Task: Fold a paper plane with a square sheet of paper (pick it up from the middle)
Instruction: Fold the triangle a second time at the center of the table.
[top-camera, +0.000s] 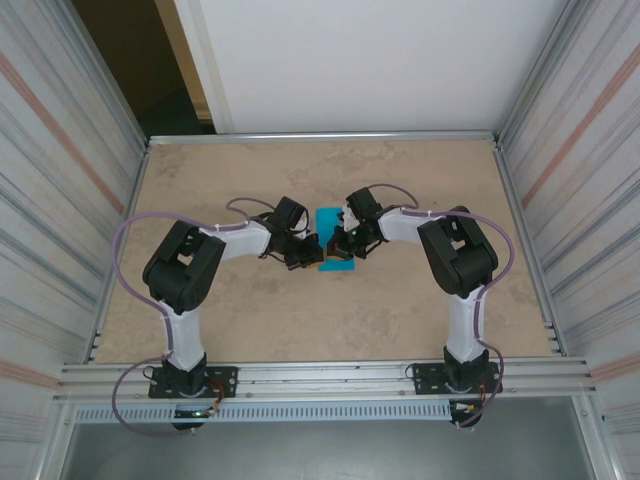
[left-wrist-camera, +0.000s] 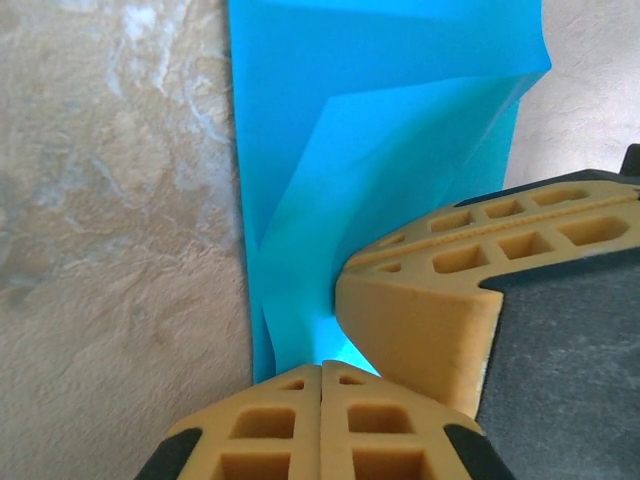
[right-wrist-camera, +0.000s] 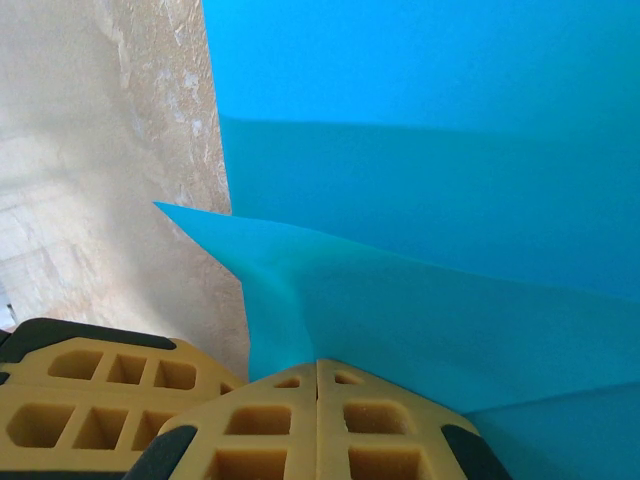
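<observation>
The square sheet of paper (top-camera: 328, 220) is bright cyan-blue and lies mid-table, creased, with part of it lifted. My left gripper (top-camera: 313, 255) comes in from the left and my right gripper (top-camera: 341, 244) from the right, almost touching over the sheet. In the left wrist view the sheet of paper (left-wrist-camera: 370, 150) runs down into my left gripper (left-wrist-camera: 322, 366), whose jaws are shut on its edge; a right finger (left-wrist-camera: 430, 310) sits close beside. In the right wrist view a raised fold of the paper (right-wrist-camera: 420, 290) ends in my shut right gripper (right-wrist-camera: 318, 362). The paper plane is not yet finished.
The beige stone-patterned table (top-camera: 250, 320) is ringed by a metal rail (top-camera: 320, 137) and corrugated side walls (top-camera: 60, 200). Both arms bend inward from their bases at the near edge. A left finger (right-wrist-camera: 100, 400) shows low on the left of the right wrist view.
</observation>
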